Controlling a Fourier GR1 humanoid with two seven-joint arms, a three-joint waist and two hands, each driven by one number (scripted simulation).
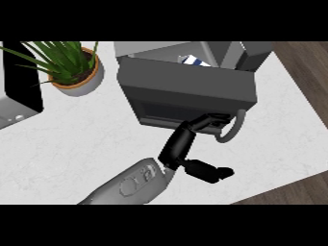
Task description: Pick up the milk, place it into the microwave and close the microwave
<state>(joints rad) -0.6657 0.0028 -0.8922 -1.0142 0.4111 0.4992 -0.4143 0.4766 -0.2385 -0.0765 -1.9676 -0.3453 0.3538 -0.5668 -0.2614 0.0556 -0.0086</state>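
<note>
Left hand [177, 146], fingers straight, touches microwave door [187, 86]

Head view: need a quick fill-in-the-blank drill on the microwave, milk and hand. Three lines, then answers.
1. The milk sits inside the microwave, whose door is ___.
2. The hand with straight fingers at the door, beside its handle, is the robot's ___ one.
3. The pot left of the microwave holds a green ___.

Missing words: open; left; plant.
</note>
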